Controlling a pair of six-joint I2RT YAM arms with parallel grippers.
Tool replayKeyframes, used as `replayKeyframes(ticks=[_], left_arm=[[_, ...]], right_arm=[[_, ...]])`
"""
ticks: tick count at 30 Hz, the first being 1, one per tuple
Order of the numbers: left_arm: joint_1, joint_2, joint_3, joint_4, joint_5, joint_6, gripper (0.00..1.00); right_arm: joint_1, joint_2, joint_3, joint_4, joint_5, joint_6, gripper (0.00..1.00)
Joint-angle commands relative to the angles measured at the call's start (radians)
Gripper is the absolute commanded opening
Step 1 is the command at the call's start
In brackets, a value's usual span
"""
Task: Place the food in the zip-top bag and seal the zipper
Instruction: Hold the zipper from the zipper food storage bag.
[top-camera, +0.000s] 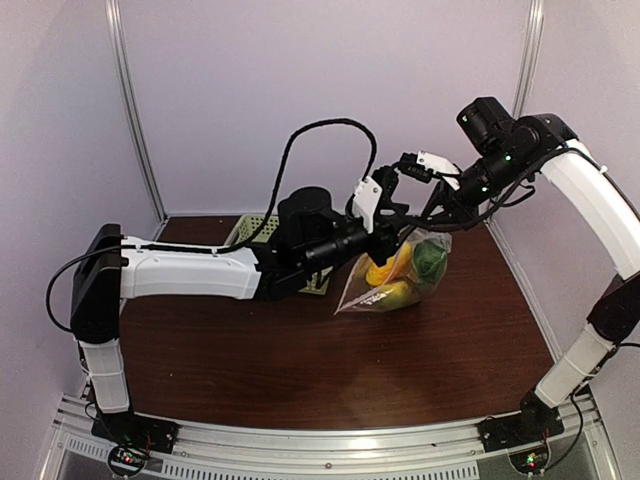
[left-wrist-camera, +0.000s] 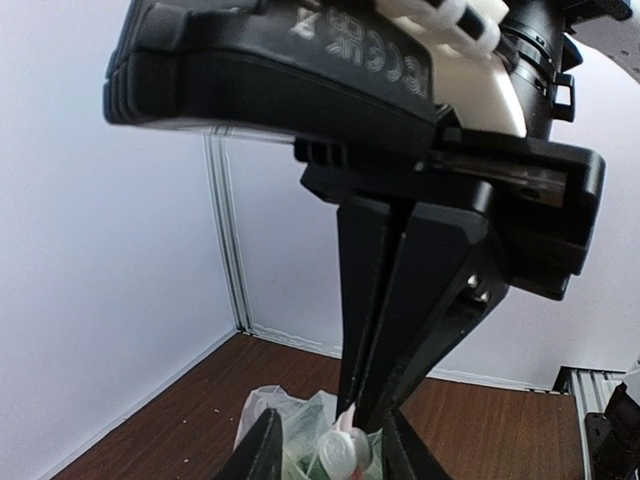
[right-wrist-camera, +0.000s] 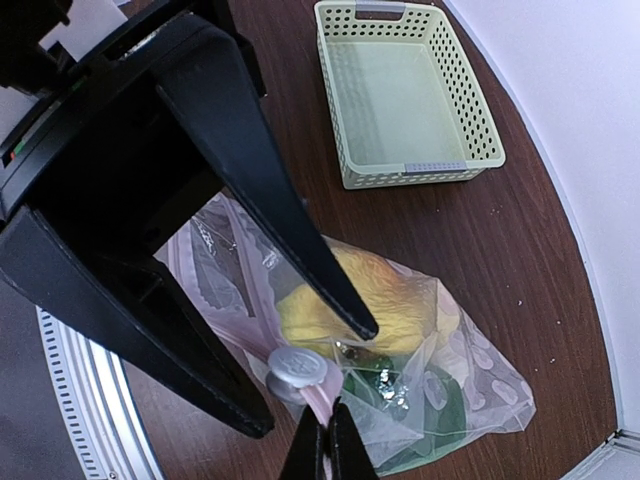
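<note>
The bag (top-camera: 392, 290) is near the middle of the table (top-camera: 300, 370), with yellow and green food (right-wrist-camera: 365, 290) inside. The right gripper (left-wrist-camera: 362, 405) pinches the pink zipper (right-wrist-camera: 320, 400) at the bag's top. The left gripper (right-wrist-camera: 310, 372) is partly open, with one finger on each side of the white slider (right-wrist-camera: 295, 368). The basket (right-wrist-camera: 490, 130) sits nearby.

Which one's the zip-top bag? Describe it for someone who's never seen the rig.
On the dark wooden table, look just right of the pale green basket in the top view. The zip-top bag is the clear, crinkly pouch with whitish dots, yellow and green food showing inside. Nothing else there is see-through.
</note>
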Motion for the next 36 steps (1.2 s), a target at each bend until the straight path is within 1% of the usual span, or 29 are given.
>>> replayKeyframes(ticks=[1,2,3,4,11,15,16,21,25,29,33,36], left_arm=[[-0.005,0.005,-0.048,0.115,0.008,0.033,0.4],[-0.006,-0.003,-0.076,0.169,0.02,0.045,0.51],[-0.006,-0.008,-0.111,0.226,0.013,0.051,0.55],[-0.008,-0.011,-0.134,0.257,0.004,0.057,0.56],[-0.008,0.011,-0.092,0.195,-0.018,0.066,0.44],[-0.008,0.01,-0.097,0.207,-0.027,0.066,0.41],[-0.008,0.01,-0.095,0.208,-0.028,0.091,0.4],[-0.008,0.024,-0.077,0.207,-0.022,0.108,0.34],[-0.007,0.034,-0.062,0.212,-0.016,0.113,0.24],[-0.007,0.046,-0.042,0.207,-0.012,0.116,0.23],[-0.008,0.049,-0.042,0.21,-0.012,0.114,0.17],[-0.008,0.047,-0.045,0.206,-0.015,0.113,0.15]], right_arm=[[0.006,-0.003,0.029,-0.063,-0.018,0.015,0.0],[0.007,-0.004,0.029,-0.063,-0.017,0.014,0.0],[0.006,-0.005,0.028,-0.064,-0.018,0.015,0.0],[0.007,-0.006,0.028,-0.063,-0.019,0.015,0.0],[0.007,-0.005,0.023,-0.062,-0.02,0.013,0.0],[0.007,-0.006,0.023,-0.062,-0.024,0.015,0.0],[0.007,-0.005,0.022,-0.062,-0.026,0.015,0.0],[0.007,-0.001,0.023,-0.061,-0.03,0.018,0.0],[0.007,0.002,0.022,-0.061,-0.031,0.019,0.0],[0.007,0.002,0.019,-0.063,-0.036,0.019,0.0],[0.006,0.002,0.017,-0.067,-0.036,0.018,0.0],[0.007,-0.003,0.019,-0.066,-0.034,0.016,0.0]])
